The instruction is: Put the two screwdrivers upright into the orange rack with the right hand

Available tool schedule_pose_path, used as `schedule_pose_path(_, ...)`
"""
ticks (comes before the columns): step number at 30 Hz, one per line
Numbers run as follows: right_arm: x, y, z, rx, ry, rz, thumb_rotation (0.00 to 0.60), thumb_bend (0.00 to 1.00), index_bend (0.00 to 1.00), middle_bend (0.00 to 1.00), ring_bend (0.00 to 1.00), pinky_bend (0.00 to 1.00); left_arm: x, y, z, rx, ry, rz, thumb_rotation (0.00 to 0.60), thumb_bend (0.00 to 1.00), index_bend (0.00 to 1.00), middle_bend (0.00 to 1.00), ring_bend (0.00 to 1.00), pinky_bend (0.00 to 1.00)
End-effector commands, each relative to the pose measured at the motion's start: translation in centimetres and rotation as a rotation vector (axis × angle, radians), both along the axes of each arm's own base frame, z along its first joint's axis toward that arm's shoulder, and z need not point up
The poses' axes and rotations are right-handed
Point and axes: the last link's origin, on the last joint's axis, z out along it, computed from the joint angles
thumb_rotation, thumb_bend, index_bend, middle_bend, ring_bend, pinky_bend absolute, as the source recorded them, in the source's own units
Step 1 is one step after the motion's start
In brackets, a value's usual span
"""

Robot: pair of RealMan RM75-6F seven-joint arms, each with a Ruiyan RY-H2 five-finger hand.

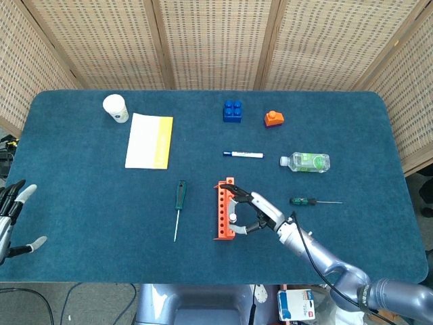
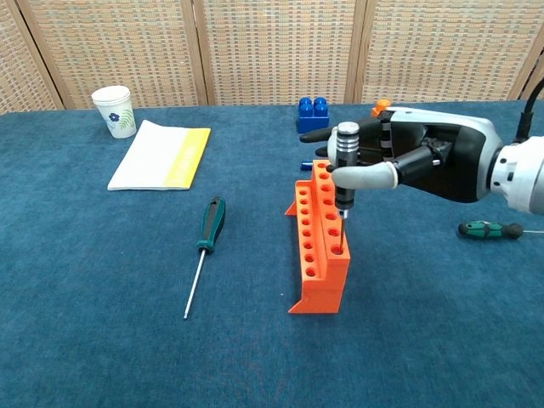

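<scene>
Chest view: blue cloth table [image 2: 102, 340] (wicker screens [image 2: 272, 47] behind).

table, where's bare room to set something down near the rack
Free: the near strip in front of the rack, and the wide left stretch between the lying screwdriver and the left hand. Crowded: the rack's right side, where the right hand holds a screwdriver in a hole.

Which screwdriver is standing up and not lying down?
The silver-handled screwdriver, held by the right hand, stands upright with its tip in the orange rack. The two green-handled screwdrivers lie flat on the table.
</scene>
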Motion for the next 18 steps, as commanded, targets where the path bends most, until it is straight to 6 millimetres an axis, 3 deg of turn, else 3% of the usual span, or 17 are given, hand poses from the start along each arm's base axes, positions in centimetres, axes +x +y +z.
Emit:
schedule_pose_path(1,-0.5,0.0,-0.5,-0.004,0.001,0.01,0.6,0.55,0.68,0.05,0.0,0.0,0.0,0.0,-0.1,-0.002,0.001,0.0,0.6,0.0,0.0,0.0,0.0,0.0)
schedule_pose_path(18,-1.0,0.5,-1.7,-0.041,-0.006,0.059,0.6,0.55,0.69,0.02,0.0,0.0,0.1,0.1,-0.4,-0.017,0.006,0.006,0.6,0.0,0.0,0.0,0.0,0.0)
